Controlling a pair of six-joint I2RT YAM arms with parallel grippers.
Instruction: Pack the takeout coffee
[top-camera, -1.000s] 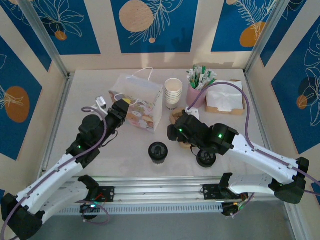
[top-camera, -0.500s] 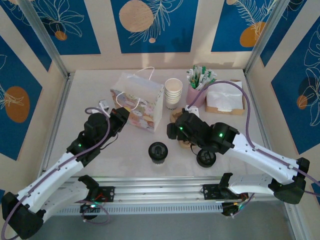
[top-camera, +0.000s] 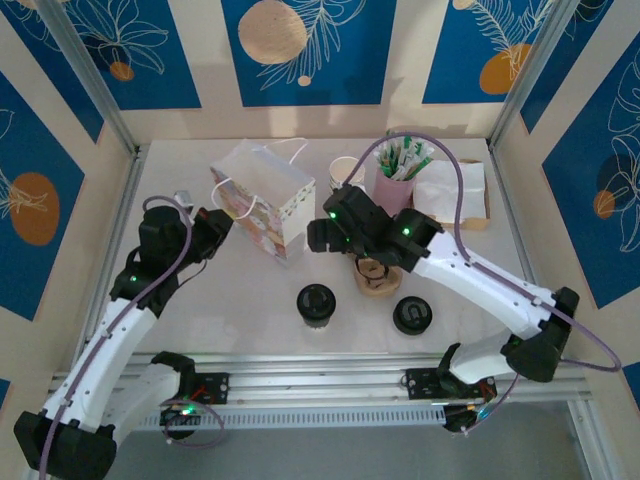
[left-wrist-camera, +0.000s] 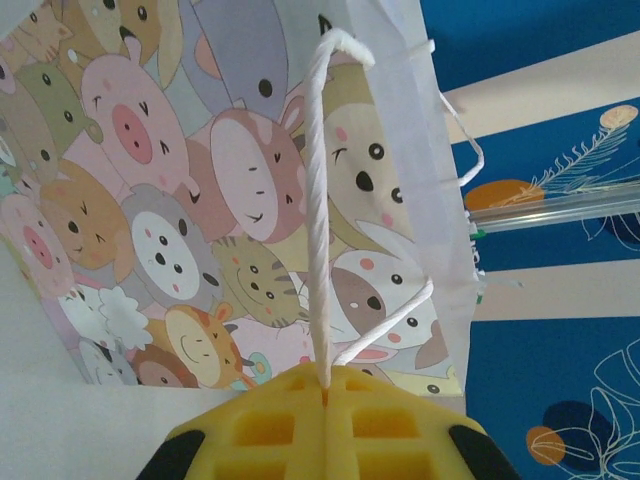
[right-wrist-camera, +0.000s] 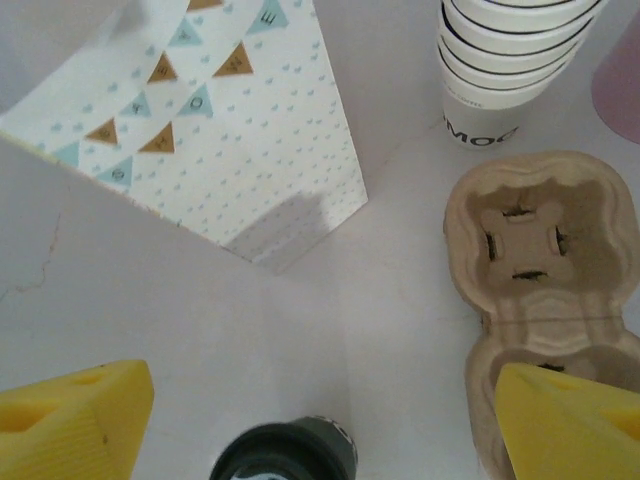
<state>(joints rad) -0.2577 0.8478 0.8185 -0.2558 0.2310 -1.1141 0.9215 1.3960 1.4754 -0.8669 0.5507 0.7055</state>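
The takeout coffee (top-camera: 316, 303), a small pale cup under a round black lid, stands alone on the table near the front; its lid (right-wrist-camera: 285, 455) lies at the bottom edge of the right wrist view. My left gripper (top-camera: 217, 226) is shut on the white rope handle (left-wrist-camera: 322, 200) of the animal-print gift bag (top-camera: 262, 196), pinching the rope between its yellow fingers (left-wrist-camera: 270, 420). The bag leans toward that gripper. My right gripper (top-camera: 320, 236) hovers open just right of the bag, above and behind the coffee, with nothing between its fingers (right-wrist-camera: 75, 420).
A brown pulp cup carrier (top-camera: 378, 275) lies right of the coffee, and a loose black lid (top-camera: 412, 315) sits in front of it. Stacked lidless cups (right-wrist-camera: 510, 60), a pink cup of sachets (top-camera: 398, 178) and a napkin box (top-camera: 458, 190) stand at the back right.
My left gripper has shut on the bag's handle and drawn the bag left, tilting it. My right arm has risen and swung back-left from the carrier to beside the bag.
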